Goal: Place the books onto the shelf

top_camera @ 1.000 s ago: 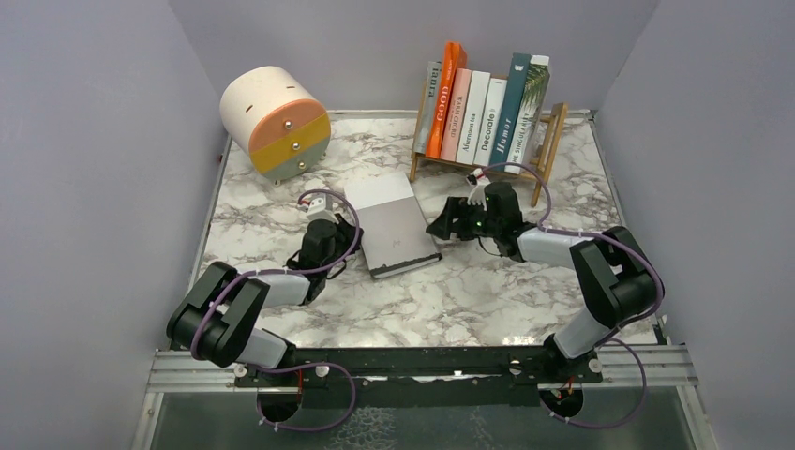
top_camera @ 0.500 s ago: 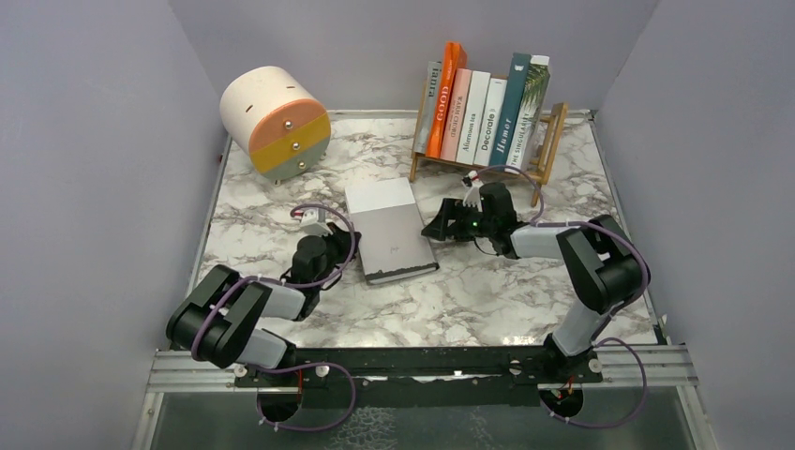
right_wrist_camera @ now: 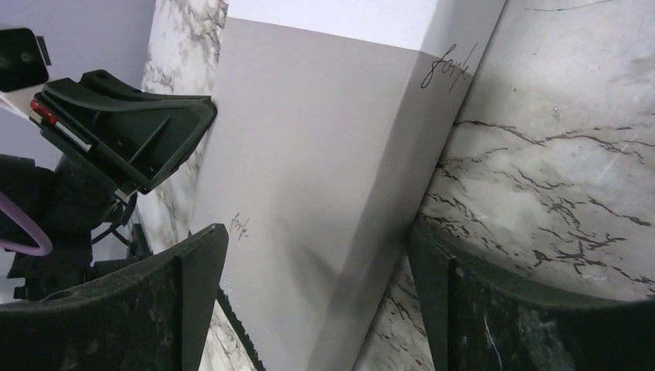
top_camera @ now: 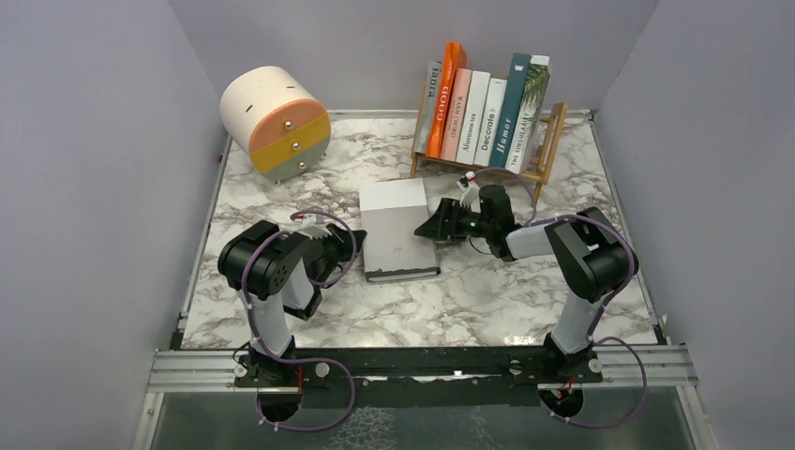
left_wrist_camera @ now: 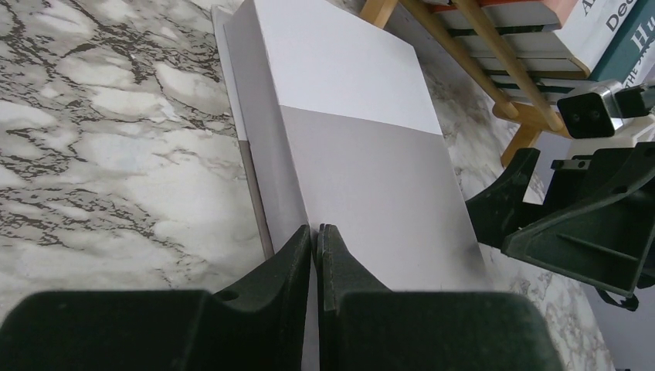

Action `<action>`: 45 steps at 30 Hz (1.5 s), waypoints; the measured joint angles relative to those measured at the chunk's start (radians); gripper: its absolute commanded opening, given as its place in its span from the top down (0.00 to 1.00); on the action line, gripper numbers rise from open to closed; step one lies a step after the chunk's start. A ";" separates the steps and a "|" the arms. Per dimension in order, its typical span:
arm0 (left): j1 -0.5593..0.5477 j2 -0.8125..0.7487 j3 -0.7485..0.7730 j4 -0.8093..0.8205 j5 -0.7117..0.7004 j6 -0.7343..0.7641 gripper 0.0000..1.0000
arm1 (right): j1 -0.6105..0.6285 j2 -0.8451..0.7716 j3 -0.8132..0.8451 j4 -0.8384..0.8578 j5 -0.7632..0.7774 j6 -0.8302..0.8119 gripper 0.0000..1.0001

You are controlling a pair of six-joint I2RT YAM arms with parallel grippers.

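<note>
One book (top_camera: pixel 400 230) lies flat on the desk (top_camera: pixel 487 291), apart from the others, near the middle and just in front of the shelf (top_camera: pixel 551 141). Its cover has two tones: white on the far part and pale grey on the near part. A small dark signature is written close to one edge. The shelf is a small rack of light wood with thin round rails and two upright end frames, and it stands at the far side of the desk. Seven books (top_camera: pixel 475 115) stand on it in a row with their spines to the front, all leaning a little to the right. They are grey, orange, pink, two white, teal, and one white with a leaf pattern.
</note>
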State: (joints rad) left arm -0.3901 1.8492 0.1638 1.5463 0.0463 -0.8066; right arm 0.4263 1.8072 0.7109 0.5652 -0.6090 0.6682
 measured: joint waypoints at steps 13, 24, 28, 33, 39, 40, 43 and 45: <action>0.011 -0.018 0.015 -0.004 0.043 0.011 1.00 | -0.012 0.082 -0.054 0.236 -0.044 0.116 0.16; 0.018 -0.047 0.037 -0.005 0.073 0.015 1.00 | -0.021 0.117 -0.105 0.393 -0.070 0.197 0.19; 0.023 -0.047 0.054 -0.004 0.077 0.016 1.00 | -0.017 0.116 -0.116 0.407 -0.078 0.212 0.19; 0.027 -0.045 0.062 -0.004 0.077 0.016 1.00 | -0.006 0.107 -0.128 0.409 -0.084 0.228 0.19; 0.031 -0.022 0.080 -0.004 0.077 0.017 1.00 | 0.000 0.095 -0.147 0.422 -0.097 0.257 0.19; 0.031 -0.016 0.083 -0.004 0.077 0.018 1.00 | 0.000 0.095 -0.149 0.426 -0.097 0.263 0.19; 0.037 0.003 0.091 -0.004 0.076 0.020 1.00 | 0.000 0.095 -0.154 0.444 -0.097 0.281 0.19; 0.040 0.016 0.097 -0.004 0.076 0.022 1.00 | 0.000 0.094 -0.156 0.450 -0.097 0.290 0.19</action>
State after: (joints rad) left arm -0.3500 1.8652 0.2607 1.5425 0.1223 -0.7845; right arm 0.4267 1.9015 0.5545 1.0153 -0.7055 0.9585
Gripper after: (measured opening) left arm 0.008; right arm 0.812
